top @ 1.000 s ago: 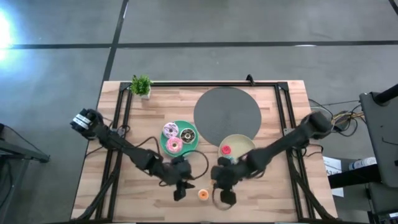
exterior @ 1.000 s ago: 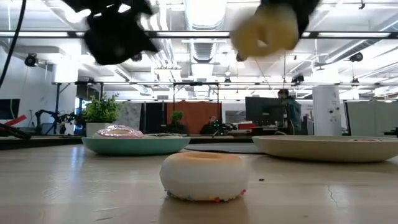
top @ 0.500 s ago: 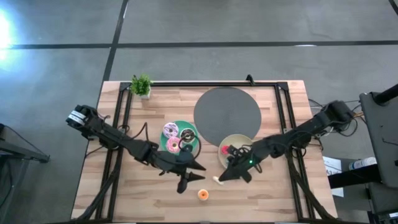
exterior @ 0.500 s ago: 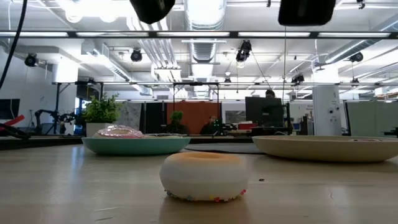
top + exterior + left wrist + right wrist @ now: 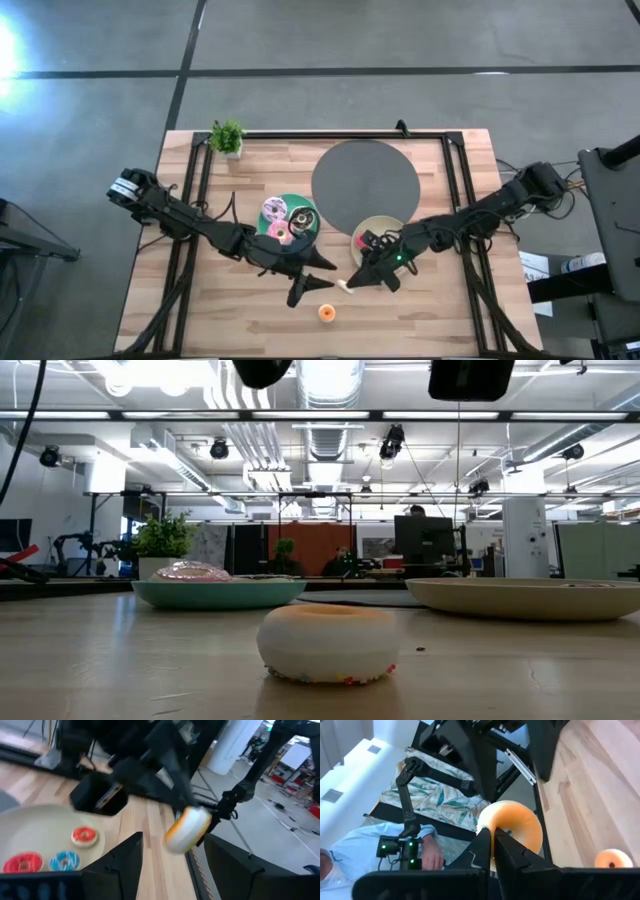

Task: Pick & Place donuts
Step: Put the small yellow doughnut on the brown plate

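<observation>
My right gripper (image 5: 352,286) is shut on a pale orange-topped donut (image 5: 516,831), held above the table near its near edge. My left gripper (image 5: 310,289) hovers open just to its left; its fingers (image 5: 125,865) frame that donut (image 5: 187,829) from a distance without touching. A second small orange donut (image 5: 326,312) lies flat on the wood close to the near edge, large in the low view (image 5: 328,643). The teal plate (image 5: 306,236) carries three larger donuts (image 5: 275,210). The pale-yellow plate (image 5: 392,226) carries tiny donuts (image 5: 83,835). My right gripper pinches the donut's ring at its rim (image 5: 485,822) between both fingers (image 5: 482,851), whose tips cover the exact spot. The donut is lifted clear of the table and stands on edge, tilted, as the left wrist view shows.
A large dark grey round mat (image 5: 364,183) lies at the far middle, and a small potted plant (image 5: 227,136) stands at the far left corner. A person in a light blue shirt (image 5: 395,852) sits beyond the table's near edge. Bare wood lies along the near edge on both sides.
My right gripper has risen with the pale donut and moved from the near edge toward the pale-yellow plate; the donut has left the low view upward. My left gripper has also risen and drawn slightly toward the far edge. The orange donut on the table has stayed put.
</observation>
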`<act>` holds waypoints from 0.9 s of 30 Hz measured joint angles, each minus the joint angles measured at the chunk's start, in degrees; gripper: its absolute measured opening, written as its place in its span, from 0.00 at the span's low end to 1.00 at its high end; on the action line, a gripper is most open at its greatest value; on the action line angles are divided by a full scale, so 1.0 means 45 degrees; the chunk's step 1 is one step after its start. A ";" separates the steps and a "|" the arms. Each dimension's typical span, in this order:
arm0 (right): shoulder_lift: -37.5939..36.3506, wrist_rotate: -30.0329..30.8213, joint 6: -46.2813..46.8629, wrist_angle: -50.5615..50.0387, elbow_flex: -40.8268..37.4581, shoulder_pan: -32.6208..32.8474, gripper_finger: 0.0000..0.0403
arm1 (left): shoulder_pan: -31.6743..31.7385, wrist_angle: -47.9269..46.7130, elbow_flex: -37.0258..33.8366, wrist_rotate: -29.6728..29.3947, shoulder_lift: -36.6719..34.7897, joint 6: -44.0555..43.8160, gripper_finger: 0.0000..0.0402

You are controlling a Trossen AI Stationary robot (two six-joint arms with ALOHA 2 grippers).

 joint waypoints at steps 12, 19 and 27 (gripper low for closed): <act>0.0000 -0.0107 -0.0022 0.0036 0.0000 -0.0421 0.02 | 0.0165 0.0138 0.0095 0.0735 0.0019 0.0424 0.46; 0.0000 -0.0042 -0.0025 0.0142 0.0000 -0.0775 0.02 | 0.0253 0.0202 0.0102 0.0897 0.0019 0.0425 0.46; 0.0000 -0.0157 0.0182 0.0650 0.0005 -0.0960 0.02 | 0.0442 0.0181 0.0044 0.0809 0.0019 0.0519 0.46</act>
